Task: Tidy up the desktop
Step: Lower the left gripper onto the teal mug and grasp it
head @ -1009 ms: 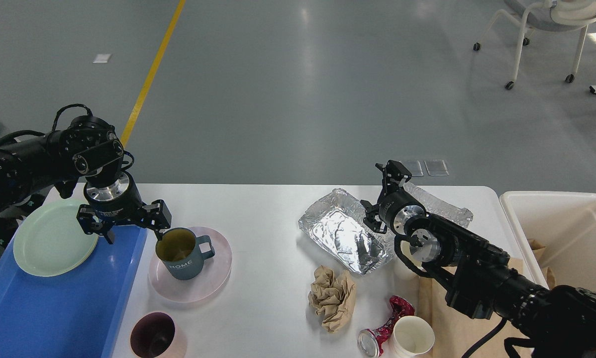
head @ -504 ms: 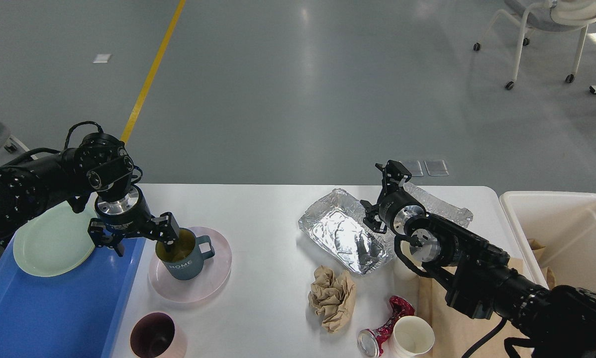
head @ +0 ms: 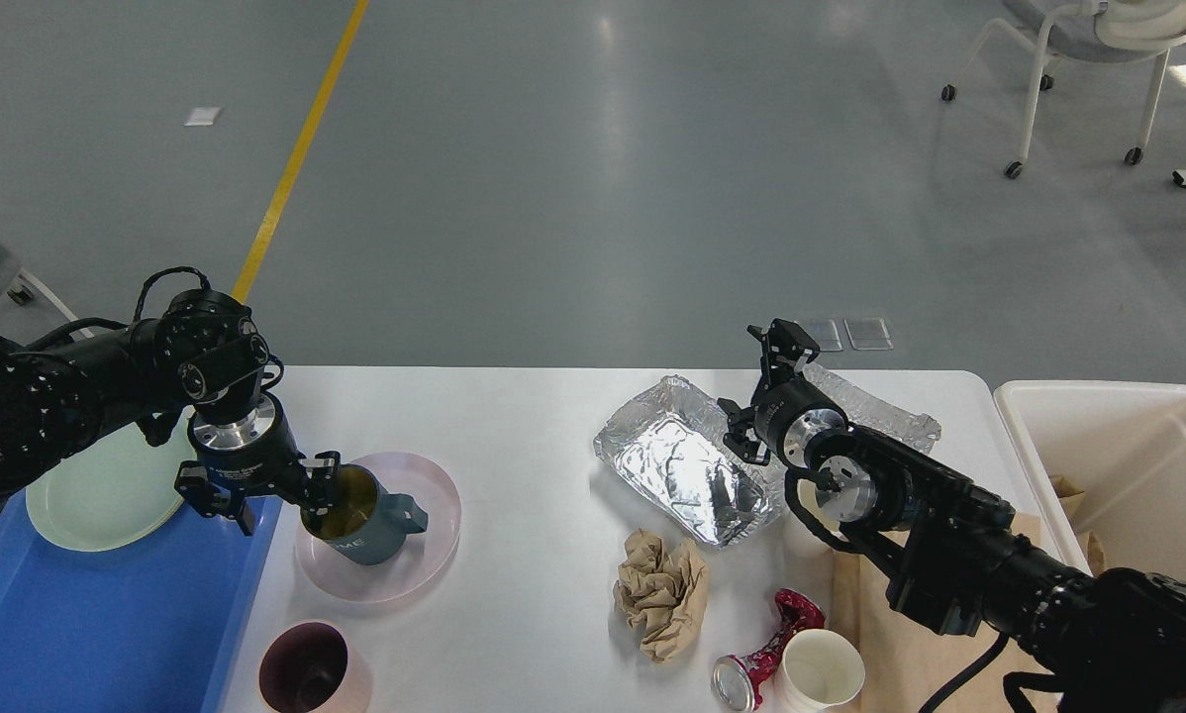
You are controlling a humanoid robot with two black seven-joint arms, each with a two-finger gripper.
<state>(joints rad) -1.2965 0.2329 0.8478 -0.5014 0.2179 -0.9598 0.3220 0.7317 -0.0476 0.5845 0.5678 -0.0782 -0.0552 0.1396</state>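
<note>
Left claw (head: 308, 487) grips mug (head: 360, 517) — tilted.

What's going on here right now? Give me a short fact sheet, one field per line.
Surface: white desktop
Left gripper: gripping the rim of the blue-grey mug
Mug: tilted, on the pink plate
Right gripper: above the foil tray, holding nothing visible
Blue tray: holds a green plate
Litter: crumpled brown paper, crushed red can, paper cup
</note>
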